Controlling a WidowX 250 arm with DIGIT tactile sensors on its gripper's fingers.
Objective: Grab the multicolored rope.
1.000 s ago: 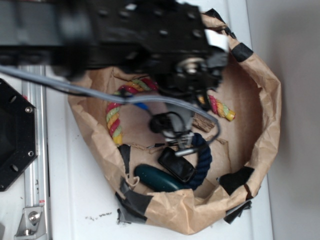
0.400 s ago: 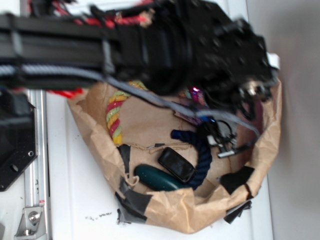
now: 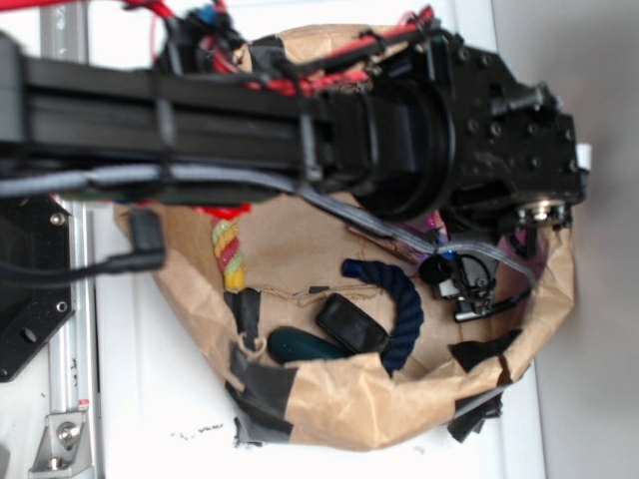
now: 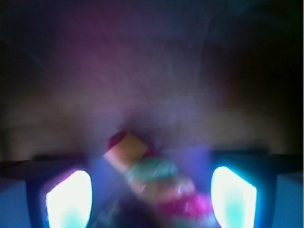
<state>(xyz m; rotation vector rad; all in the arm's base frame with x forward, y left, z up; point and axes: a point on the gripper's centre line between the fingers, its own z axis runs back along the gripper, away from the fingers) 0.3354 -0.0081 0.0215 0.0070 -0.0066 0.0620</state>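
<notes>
In the wrist view the gripper point(image 4: 151, 199) has its two bright fingers point(image 4: 69, 199) standing apart, one on each side of the multicolored rope point(image 4: 156, 185), whose yellow-tipped end points away from the camera. The rope lies between the fingers, but they are not pressed on it; the picture is blurred, so I cannot tell if a finger touches a strand. In the exterior view the gripper itself is visible at the right end of the black arm point(image 3: 300, 120), which reaches across the upper part of a crumpled paper bag point(image 3: 339, 399) standing on the white table point(image 3: 150, 399). Only a short piece of the rope is visible there, at the left inside the bag, under the arm. Lower in the bag lie a dark blue rope point(image 3: 394, 309), a small black object point(image 3: 349, 324) and a dark green object point(image 3: 305, 347), all apart from the gripper. I judge that the approach is nearly done: the fingers are already around one end of the rope. What is left is to close on it, and perhaps to lift.
</notes>
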